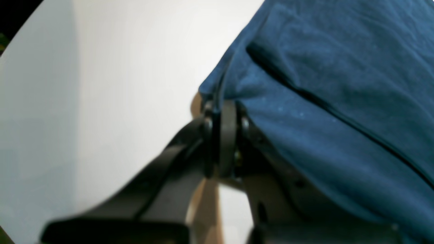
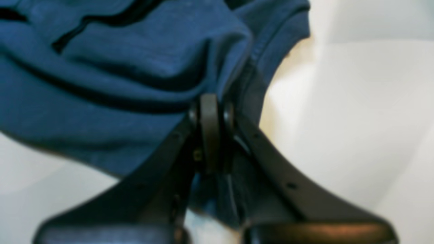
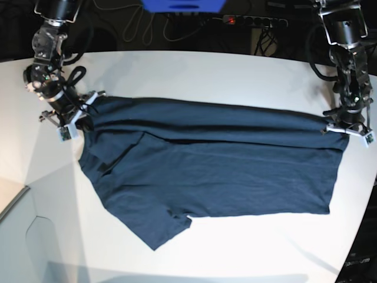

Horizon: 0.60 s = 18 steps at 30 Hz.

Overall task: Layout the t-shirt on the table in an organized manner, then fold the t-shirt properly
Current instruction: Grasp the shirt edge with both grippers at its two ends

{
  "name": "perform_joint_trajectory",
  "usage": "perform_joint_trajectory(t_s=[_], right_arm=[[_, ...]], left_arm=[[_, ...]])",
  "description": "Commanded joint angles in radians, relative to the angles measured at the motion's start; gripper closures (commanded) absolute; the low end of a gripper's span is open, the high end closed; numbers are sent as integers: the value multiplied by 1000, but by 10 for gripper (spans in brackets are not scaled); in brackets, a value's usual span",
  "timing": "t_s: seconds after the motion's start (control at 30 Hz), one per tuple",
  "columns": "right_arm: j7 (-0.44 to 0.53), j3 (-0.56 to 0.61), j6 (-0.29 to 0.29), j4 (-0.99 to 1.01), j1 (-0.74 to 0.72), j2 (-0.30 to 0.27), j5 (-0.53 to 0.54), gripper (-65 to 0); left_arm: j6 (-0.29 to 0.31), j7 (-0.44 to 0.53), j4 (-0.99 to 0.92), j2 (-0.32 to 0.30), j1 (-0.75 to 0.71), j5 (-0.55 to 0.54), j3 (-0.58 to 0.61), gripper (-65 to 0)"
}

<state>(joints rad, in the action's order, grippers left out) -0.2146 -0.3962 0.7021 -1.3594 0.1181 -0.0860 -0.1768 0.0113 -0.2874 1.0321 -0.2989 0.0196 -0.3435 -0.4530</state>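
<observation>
The dark navy t-shirt (image 3: pixel 212 171) lies spread wide across the white table (image 3: pixel 235 76), and its far edge runs taut between my two grippers. My left gripper (image 3: pixel 344 127) is at the shirt's right end. In its wrist view the left gripper (image 1: pixel 222 108) is shut on the edge of the t-shirt (image 1: pixel 339 67). My right gripper (image 3: pixel 82 115) is at the shirt's left end. Seen from the right wrist, that gripper (image 2: pixel 212 101) is pinched shut on a hem of the t-shirt (image 2: pixel 118 67). One sleeve (image 3: pixel 159 230) points toward the table's front.
Behind the table's far edge lie cables and a power strip (image 3: pixel 253 20), with a blue object (image 3: pixel 182 5) at top centre. The table's curved edge (image 3: pixel 359 236) passes close to the shirt's right side. A lower ledge (image 3: pixel 12 194) sits at the left.
</observation>
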Motion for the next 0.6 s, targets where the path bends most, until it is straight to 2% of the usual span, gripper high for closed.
perform_joint_trajectory(t_s=[0.0, 0.2, 0.3, 0.4, 0.57], right_arm=[[14, -4, -4, -16, 1, -14, 9, -59], [16, -19, -4, -25, 22, -19, 10, -267], [22, -100, -4, -27, 16, -11, 13, -351], [17, -139, -4, -25, 15, 2, 13, -390], [22, -134, -4, -24, 62, 15, 15, -390]], left_arm=[[-4, 27, 20, -18, 12, 2, -7, 0], [-4, 27, 20, -16, 12, 2, -7, 0], [-4, 27, 20, -16, 12, 2, -7, 0], [-4, 27, 20, -16, 0, 2, -7, 0], [-4, 27, 20, -15, -2, 2, -7, 0]])
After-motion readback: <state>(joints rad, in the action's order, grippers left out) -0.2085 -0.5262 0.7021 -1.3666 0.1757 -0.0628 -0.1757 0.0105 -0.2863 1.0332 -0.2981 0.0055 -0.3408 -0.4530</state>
